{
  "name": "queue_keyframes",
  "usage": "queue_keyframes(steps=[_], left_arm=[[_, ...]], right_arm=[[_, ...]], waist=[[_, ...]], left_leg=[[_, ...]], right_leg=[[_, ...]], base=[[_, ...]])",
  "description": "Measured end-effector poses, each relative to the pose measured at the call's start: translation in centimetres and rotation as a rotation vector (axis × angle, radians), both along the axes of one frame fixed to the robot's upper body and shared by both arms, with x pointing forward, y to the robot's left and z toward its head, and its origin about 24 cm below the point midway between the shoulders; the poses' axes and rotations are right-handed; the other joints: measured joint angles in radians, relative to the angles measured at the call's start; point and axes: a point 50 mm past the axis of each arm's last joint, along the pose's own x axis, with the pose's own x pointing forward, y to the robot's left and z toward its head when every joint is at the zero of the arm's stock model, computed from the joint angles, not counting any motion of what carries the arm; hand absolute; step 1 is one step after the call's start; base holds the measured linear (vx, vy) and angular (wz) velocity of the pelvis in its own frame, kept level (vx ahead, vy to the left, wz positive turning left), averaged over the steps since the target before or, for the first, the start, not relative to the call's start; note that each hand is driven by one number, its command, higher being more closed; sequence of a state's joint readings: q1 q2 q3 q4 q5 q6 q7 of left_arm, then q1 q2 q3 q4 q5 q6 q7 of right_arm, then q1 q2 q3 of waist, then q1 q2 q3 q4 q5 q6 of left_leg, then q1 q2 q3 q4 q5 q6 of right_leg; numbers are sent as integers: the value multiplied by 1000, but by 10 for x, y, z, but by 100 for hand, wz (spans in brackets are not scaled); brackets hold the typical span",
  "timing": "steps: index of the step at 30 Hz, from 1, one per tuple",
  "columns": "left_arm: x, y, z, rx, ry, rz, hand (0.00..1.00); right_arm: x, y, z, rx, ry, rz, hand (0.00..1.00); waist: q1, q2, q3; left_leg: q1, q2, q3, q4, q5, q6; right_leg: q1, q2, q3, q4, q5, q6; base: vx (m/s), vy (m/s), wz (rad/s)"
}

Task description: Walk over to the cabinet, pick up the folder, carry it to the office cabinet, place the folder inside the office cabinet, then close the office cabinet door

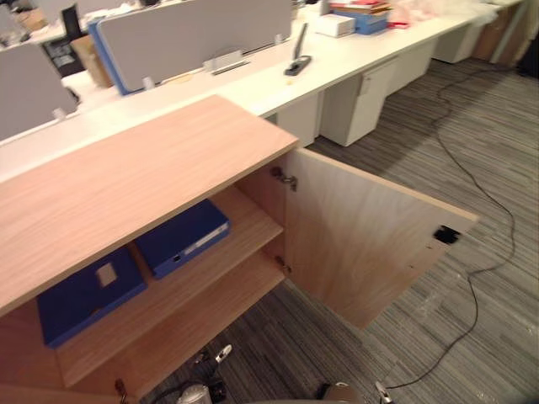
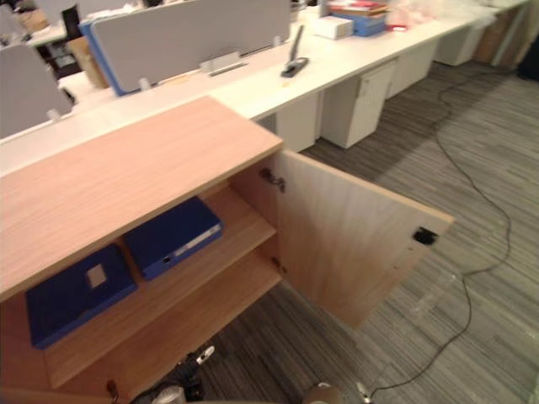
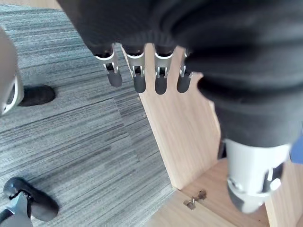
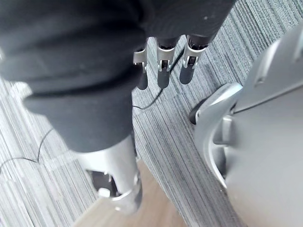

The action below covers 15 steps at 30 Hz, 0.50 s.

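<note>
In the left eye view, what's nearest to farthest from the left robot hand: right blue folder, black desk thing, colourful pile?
Left robot hand hangs low.
1. Right blue folder, cabinet shelf.
2. Black desk thing, white desk.
3. Colourful pile, far desk end.

door [image 1: 362,244] open wide | upper shelf [image 1: 253,220]: folders [image 1: 181,238] | lower shelf [image 1: 210,316] bare

Blue folders [image 1: 184,237], light wood cabinet [image 1: 135,181], grey striped carpet [image 1: 472,168]

No text legible, even on the folder [image 1: 183,238]
</note>
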<state>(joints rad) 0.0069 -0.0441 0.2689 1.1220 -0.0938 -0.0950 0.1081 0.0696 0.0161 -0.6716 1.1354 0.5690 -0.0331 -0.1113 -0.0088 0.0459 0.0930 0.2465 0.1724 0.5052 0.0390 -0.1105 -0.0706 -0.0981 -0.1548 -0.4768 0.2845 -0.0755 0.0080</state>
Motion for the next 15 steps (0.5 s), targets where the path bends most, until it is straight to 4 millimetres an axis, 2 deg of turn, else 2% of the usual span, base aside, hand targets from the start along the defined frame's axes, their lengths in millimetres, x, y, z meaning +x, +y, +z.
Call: queue_keyframes(steps=[1, 3, 6, 8, 10, 11, 12, 15], left_arm=[[-2, 4, -1, -1, 6, 19, 0], [-3, 11, -1, -3, 10, 52, 0], [-4, 14, -1, 7, 21, 60, 0], [-3, 15, -1, 19, 30, 56, 0], [-2, 16, -1, 38, 33, 43, 0], [0, 15, 0, 52, 32, 30, 0], [1, 14, 0, 57, 33, 23, 0], [10, 8, 3, 71, 0, -29, 0]], right_arm=[[3, 2, 0, -20, 16, 31, 0], [9, 5, 1, -40, 13, 126, 0], [10, 8, 1, -47, 22, 196, 0], [17, 7, 2, -76, 26, 306, 0], [33, 9, 7, -125, -4, 451, 0], [56, 13, 16, -187, -73, 559, 0], [66, 15, 21, -212, -112, 590, 0], [119, 25, 55, -394, -288, 765, 0]], waist=[[0, -4, -1], [-2, -16, -2], [-6, -21, 0], [-8, -18, 1], [-6, -18, 2], [-7, -17, 2], [-8, -17, 2], [-3, -15, 3]], left_leg=[[2, 20, -3, 0, 0, 1], [-3, 36, 23, -3, -4, 4], [-7, 39, 39, -3, -8, -1], [-16, 38, 35, -1, -2, -8], [-20, 35, 29, 0, 1, -13], [-20, 28, 26, 1, 5, -19], [-20, 24, 26, 1, 9, -24], [-22, 4, 19, 1, 14, -24]], right_leg=[[13, 51, 16, -69, 14, -12], [18, 94, 27, -136, 42, -16], [21, 121, 54, -194, 103, -29], [29, 130, 56, -224, 130, -35], [31, 138, 68, -255, 152, -40], [38, 139, 76, -284, 169, -40], [42, 139, 79, -297, 176, -38], [74, 133, 89, -369, 217, -26]], base=[[-76, -103, -70], [-67, -96, -78], [6, -16, -32], [63, 16, -5], [78, 30, -20], [64, 41, -26], [55, 42, -21], [27, 40, -1]])
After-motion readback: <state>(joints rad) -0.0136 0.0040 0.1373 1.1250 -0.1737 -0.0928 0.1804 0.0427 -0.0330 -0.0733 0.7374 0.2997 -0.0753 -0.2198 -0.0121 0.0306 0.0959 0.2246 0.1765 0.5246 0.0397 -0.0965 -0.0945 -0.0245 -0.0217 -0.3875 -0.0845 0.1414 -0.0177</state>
